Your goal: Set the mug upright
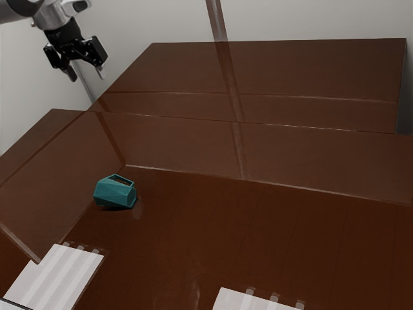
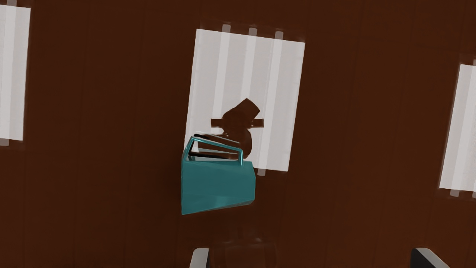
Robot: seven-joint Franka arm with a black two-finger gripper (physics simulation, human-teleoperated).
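At the exterior view's left, the black gripper (image 1: 88,74) hangs well above the table (image 1: 290,252), its fingers spread wide (nothing between them, I see). A little to the right, the teal mug (image 1: 115,192) lies on its side on the glossy brown top.

A glossy dark-brown worktop (image 1: 290,245) spreads wide, faint pale lines crossing it. Beyond the worktop's far edge rises a plain light-grey wall (image 1: 322,19). A narrow brownish strip (image 1: 217,19) runs down to that edge. Bright rectangular patches (image 1: 58,278), striped paler, gleam on the worktop like reflections.
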